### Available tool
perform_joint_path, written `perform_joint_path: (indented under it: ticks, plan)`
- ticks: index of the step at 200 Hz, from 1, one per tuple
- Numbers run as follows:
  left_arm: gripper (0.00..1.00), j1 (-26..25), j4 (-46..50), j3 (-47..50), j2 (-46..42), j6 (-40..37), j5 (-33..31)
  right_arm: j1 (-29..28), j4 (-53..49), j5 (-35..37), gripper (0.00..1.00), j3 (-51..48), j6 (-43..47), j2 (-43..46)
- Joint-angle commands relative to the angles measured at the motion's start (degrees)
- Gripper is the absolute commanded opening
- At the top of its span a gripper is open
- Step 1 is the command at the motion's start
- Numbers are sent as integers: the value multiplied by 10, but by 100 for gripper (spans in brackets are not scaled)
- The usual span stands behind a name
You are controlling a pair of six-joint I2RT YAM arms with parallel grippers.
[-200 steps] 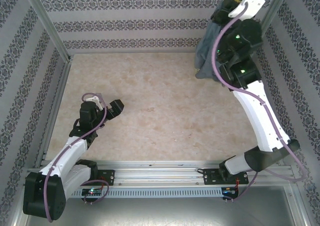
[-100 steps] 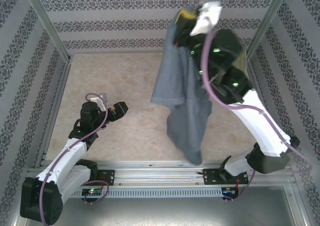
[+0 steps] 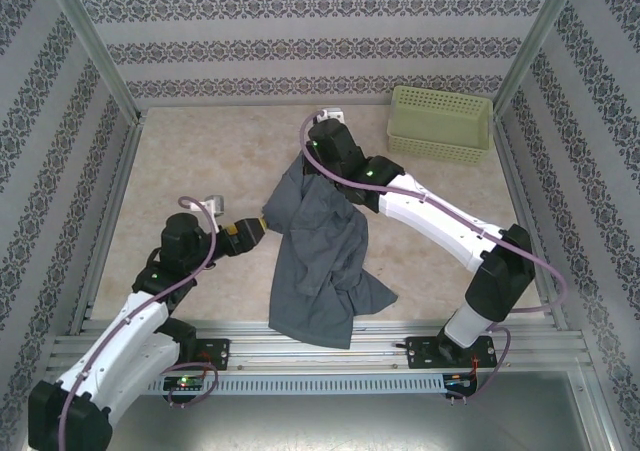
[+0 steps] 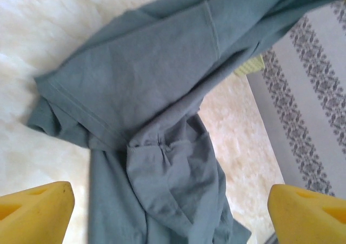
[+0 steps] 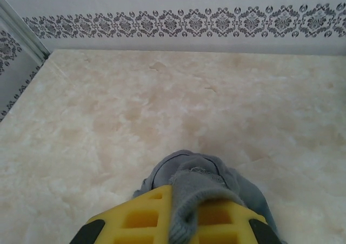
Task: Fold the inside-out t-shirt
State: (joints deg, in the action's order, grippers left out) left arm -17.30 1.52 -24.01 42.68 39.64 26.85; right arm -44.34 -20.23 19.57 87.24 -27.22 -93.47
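**Shirt pinched at one point, bunched; risk of slip and multi-layer grab**

Top view: the inside-out t-shirt (image 3: 320, 261) trails from the right gripper (image 3: 303, 166) across the table (image 3: 200, 161) to the near rail (image 3: 300, 329). Its lower end lies crumpled there. In my judgement it could catch on the rail if dragged. The left gripper (image 3: 258, 227) sits just beside the shirt's left edge. The basket (image 3: 440, 123) stands well apart at the far right and is no obstruction.

Left wrist view: the jaws are spread wide with nothing between them. The cloth ahead is folded over itself at the sleeve, so closing here would likely take several layers.

Right wrist view: the fingers are clamped on a small wad of fabric. A hard pull could work it loose.
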Motion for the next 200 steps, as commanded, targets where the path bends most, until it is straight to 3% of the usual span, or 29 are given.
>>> perform_joint_path:
  ticks: [1,42,69,87,114,127,143,155,174,200]
  plan:
    - [91,-36,-30,-13,51,-5,-4,11,13,-19,0,19,-17,47]
    - [94,-99,-70,-40,157,-18,-43,5,-32,-68,0,161,19,42]
    - [90,-110,-80,-70,258,-42,-1,-10,-50,-76,0,230,31,42]
    - [78,-113,-78,-87,311,-50,16,-11,-48,-68,0,237,36,65]
    - [61,-114,-99,-83,311,-51,7,-9,-56,-32,0,216,58,111]
    - [45,-114,-81,-95,301,-60,-10,-2,-55,-15,0,192,63,137]
    - [21,-110,-28,-118,278,-74,-74,20,-55,-6,0,156,61,166]
    - [11,-96,21,-141,252,-78,-125,53,-67,-5,0,131,46,186]
    - [0,-47,93,-194,199,-86,-169,117,-93,-30,0,99,17,211]
    - [0,18,181,-291,131,-94,-257,169,-113,-46,0,66,19,240]
